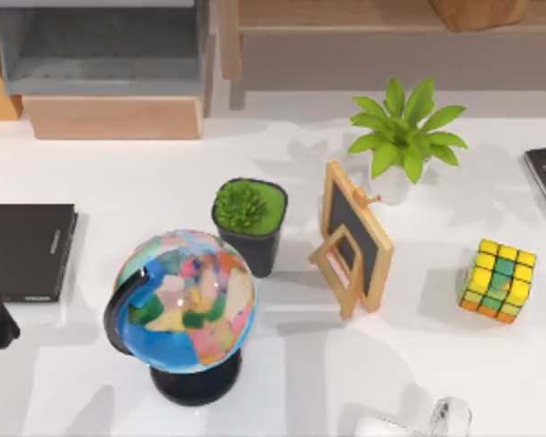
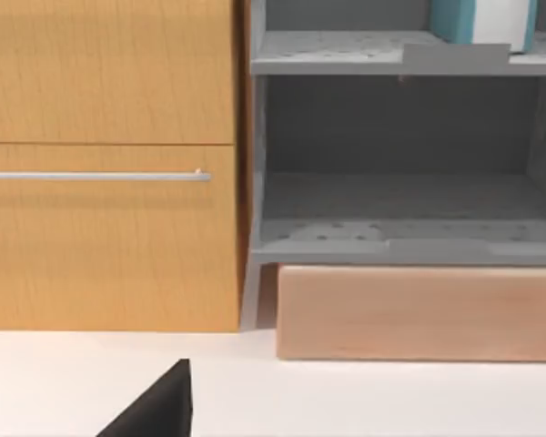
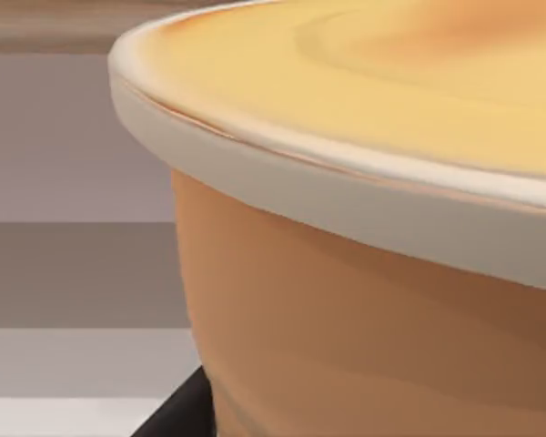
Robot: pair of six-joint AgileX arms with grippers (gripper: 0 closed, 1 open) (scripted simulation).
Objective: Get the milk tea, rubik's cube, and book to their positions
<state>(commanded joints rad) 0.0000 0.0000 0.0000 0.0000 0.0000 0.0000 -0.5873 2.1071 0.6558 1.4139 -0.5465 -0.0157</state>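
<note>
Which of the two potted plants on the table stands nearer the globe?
The plant in the black square pot, with short dense leaves, right beside the globe. The long-leaved plant in the white pot stands farther back, beyond the small chalkboard easel.

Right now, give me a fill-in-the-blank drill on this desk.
1. The puzzle cube sits on the table's ____ side.
2. The globe stands in front of the potted plant in the ____ pot.
3. The teal book stands on the grey shelf's ____ level.

Missing: right; black; upper
</note>
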